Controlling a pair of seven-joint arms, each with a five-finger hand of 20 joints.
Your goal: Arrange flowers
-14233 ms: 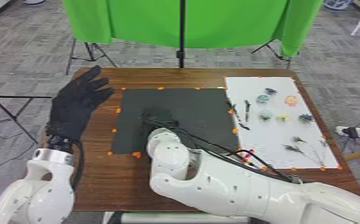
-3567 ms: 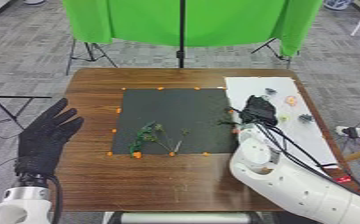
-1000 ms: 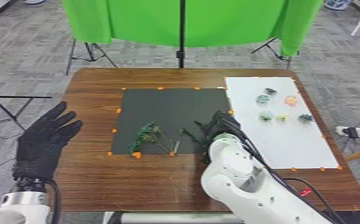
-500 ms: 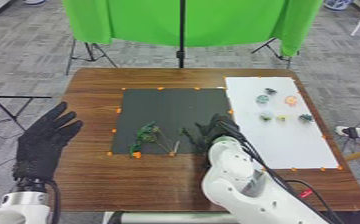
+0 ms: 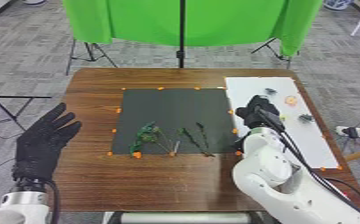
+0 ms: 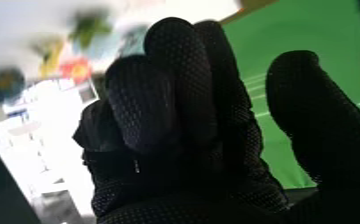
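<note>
1. Landmark: a black mat (image 5: 176, 107) on a wooden table, with a white sheet (image 5: 292, 145) along its right side.
2. My right hand (image 5: 259, 107) is over the sheet, just right of the mat's right edge. Its fingers are loosely bent and close together, the thumb apart, pinching nothing.
3. My left hand (image 5: 48, 132) is spread, left of the mat.
4. On the mat's near half lie green sprigs (image 5: 147, 131) and, to their right, slim dark stems (image 5: 202, 131), long axes running roughly from far to near.
5. Right of the mat, beyond my right hand, are an orange flower (image 5: 291, 101) and a dark flower (image 5: 305, 118); another small flower (image 5: 271, 91) lies right of the mat's far part.
6. The coming move, I judge, is picking a bloom: rightward from my right hand, clearly the nearer one, then back left to the stems. The blooms look roundish, without a clear long axis.
</note>
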